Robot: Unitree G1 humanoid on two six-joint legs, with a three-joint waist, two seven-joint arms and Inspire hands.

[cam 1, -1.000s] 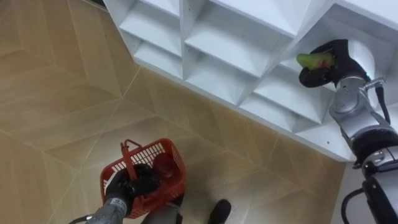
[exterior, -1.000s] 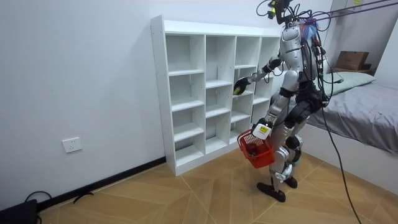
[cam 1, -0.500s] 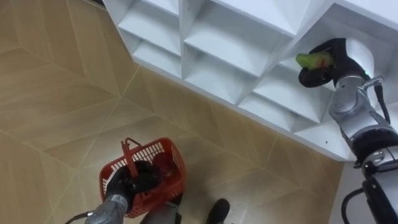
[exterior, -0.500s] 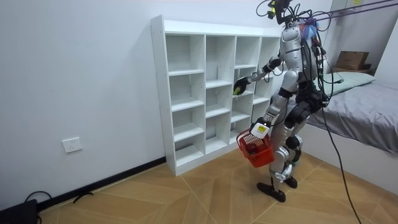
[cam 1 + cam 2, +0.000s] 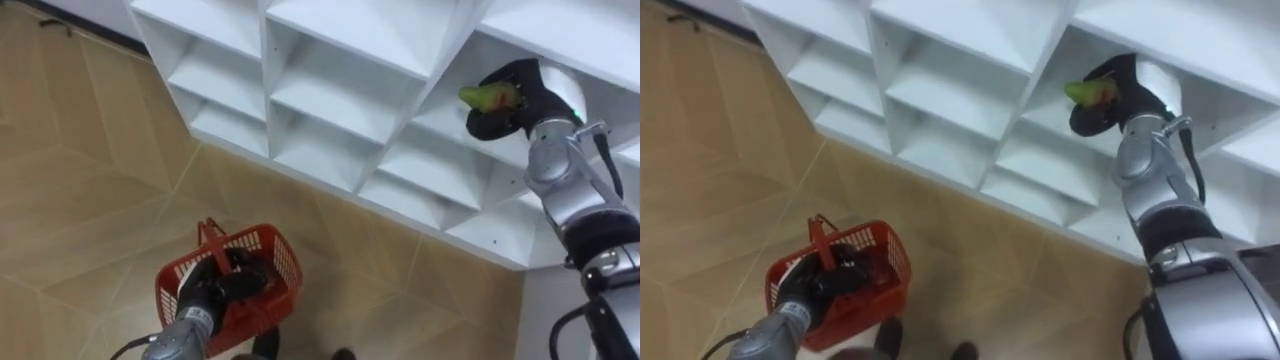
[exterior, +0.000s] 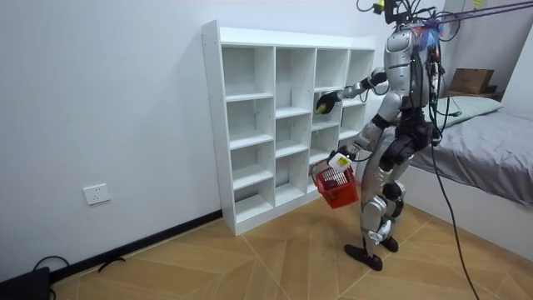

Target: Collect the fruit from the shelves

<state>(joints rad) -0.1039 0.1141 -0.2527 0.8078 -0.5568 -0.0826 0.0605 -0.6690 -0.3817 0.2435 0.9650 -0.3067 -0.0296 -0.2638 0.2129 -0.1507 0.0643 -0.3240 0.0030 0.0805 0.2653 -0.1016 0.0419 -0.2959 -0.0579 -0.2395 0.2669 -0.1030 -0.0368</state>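
Right hand: the right hand (image 5: pixel 520 100) is clenched round a small, elongated green-yellow fruit (image 5: pixel 484 96), whose tip is left showing past the fingers.
Fruit: it is held at the mouth of an upper compartment of the white open-fronted closet (image 5: pixel 400 40), and is judged to be clear of the shelf board beneath it.
Left hand: the left hand (image 5: pixel 208 292) is closed on the handle of the red plastic mesh basket (image 5: pixel 280 262).
Basket: it is carried low on the robot's left, above the pale herringbone wooden floor (image 5: pixel 80 200) and well apart from the fruit; its contents are largely hidden by the hand.
Change: in the room view, the right hand and fruit have been raised a little within the same compartment over the last second. The basket has been lifted a little too, and is still carried low. The shift of the whole eye view is put down to the camera.
Meaning: the fruit is judged picked but not delivered; basket and fruit are apparently being brought together.
Next: the right arm would need to be drawn out of the closet and lowered across to the basket, without the fruit being knocked on a shelf edge.
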